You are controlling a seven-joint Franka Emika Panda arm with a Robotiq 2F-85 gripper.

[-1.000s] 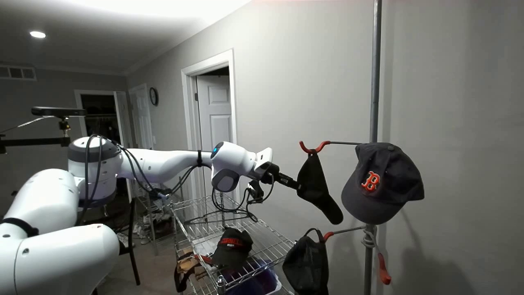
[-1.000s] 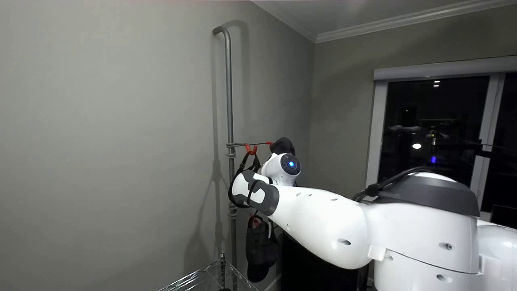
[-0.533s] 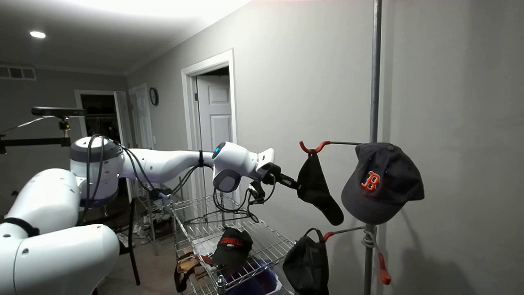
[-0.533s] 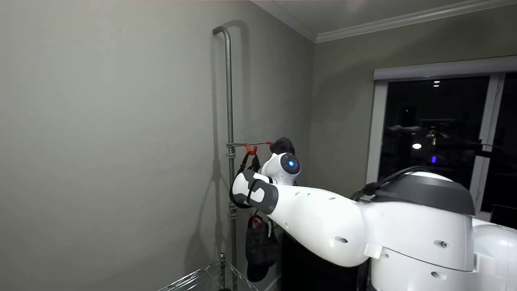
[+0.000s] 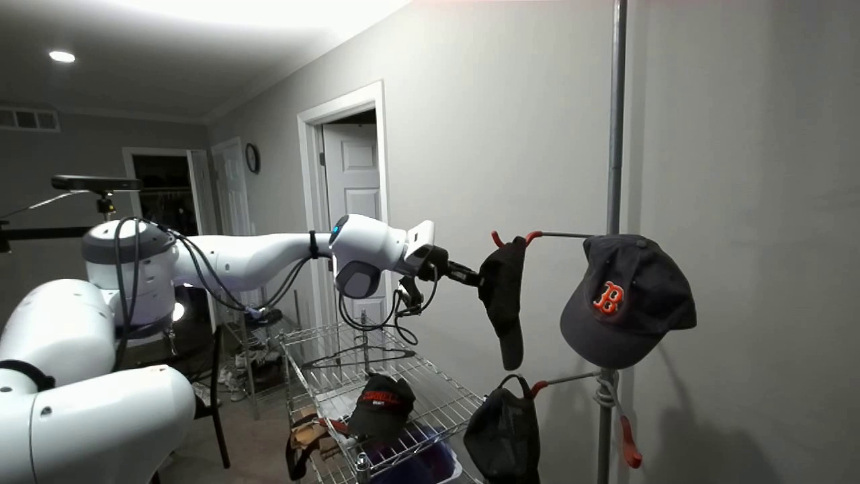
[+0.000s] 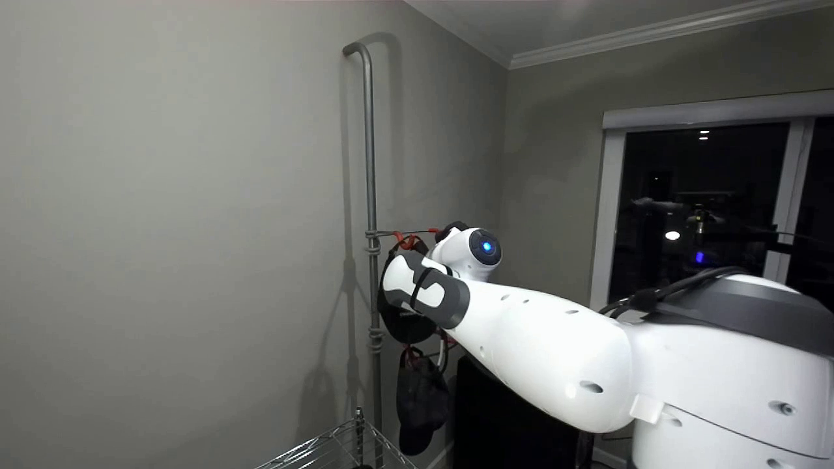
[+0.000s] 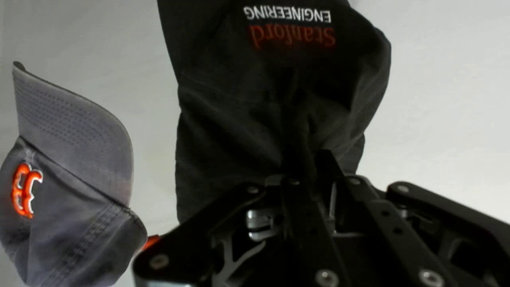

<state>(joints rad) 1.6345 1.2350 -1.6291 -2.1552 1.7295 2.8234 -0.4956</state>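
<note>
My gripper [image 7: 308,159] is shut on a black cap [image 7: 235,119], whose cloth bunches into folds between the fingers. White and red lettering on its front reads upside down in the wrist view. In an exterior view the black cap [image 5: 502,306] hangs from the gripper tip [image 5: 478,279], brim pointing down. Its top overlaps a red-tipped hook [image 5: 534,236]; whether the strap is still looped on that hook cannot be told. The arm partly covers the black cap [image 6: 405,326] in the other view. A navy cap [image 5: 638,296] with an orange B hangs close by.
A metal pole [image 5: 616,134] carries the hooks. Below hangs another dark cap [image 5: 504,430] on a lower hook [image 5: 541,386]. A wire rack [image 5: 447,396] holds a cap with red lettering [image 5: 381,410]. The wall [image 6: 195,195] stands behind the pole.
After staying almost still at first, the gripper has moved up. The black cap has come along, and its brim has swung to hang nearly straight down.
</note>
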